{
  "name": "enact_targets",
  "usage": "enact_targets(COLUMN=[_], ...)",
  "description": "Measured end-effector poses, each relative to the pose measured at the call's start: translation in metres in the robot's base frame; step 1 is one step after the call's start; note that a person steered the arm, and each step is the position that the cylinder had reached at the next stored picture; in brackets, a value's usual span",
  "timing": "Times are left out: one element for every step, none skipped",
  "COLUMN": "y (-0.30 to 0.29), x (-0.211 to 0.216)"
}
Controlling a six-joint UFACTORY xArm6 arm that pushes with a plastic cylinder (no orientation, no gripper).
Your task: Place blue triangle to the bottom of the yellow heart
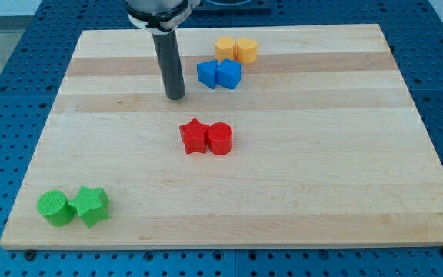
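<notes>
Two blue blocks touch each other near the view's top centre. The left one [207, 73] looks like the blue triangle; the right one [229, 74] is blockier. Just above them sit two touching yellow blocks. The right one looks like the yellow heart; the left one is angular. The blue pair lies directly below the yellow pair, a small gap apart. My tip [175, 97] rests on the board to the left of the blue triangle, about a block's width away and slightly lower in the view, touching nothing.
A red star [194, 136] and a red cylinder [220, 139] touch at the board's middle. A green cylinder [55, 208] and a green star [91, 205] sit at the bottom left corner. The wooden board's [321, 177] edges border blue perforated table.
</notes>
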State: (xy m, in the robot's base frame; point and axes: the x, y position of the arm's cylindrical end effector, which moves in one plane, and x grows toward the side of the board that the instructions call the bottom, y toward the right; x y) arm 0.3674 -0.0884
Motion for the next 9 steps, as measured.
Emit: enact_targets(y=[0.018,0.016,0.016,0.016,0.016,0.016,0.027,0.047,0.066], x=[-0.003,-0.01,-0.014,-0.019,-0.038,-0.039,-0.039,-0.039,-0.039])
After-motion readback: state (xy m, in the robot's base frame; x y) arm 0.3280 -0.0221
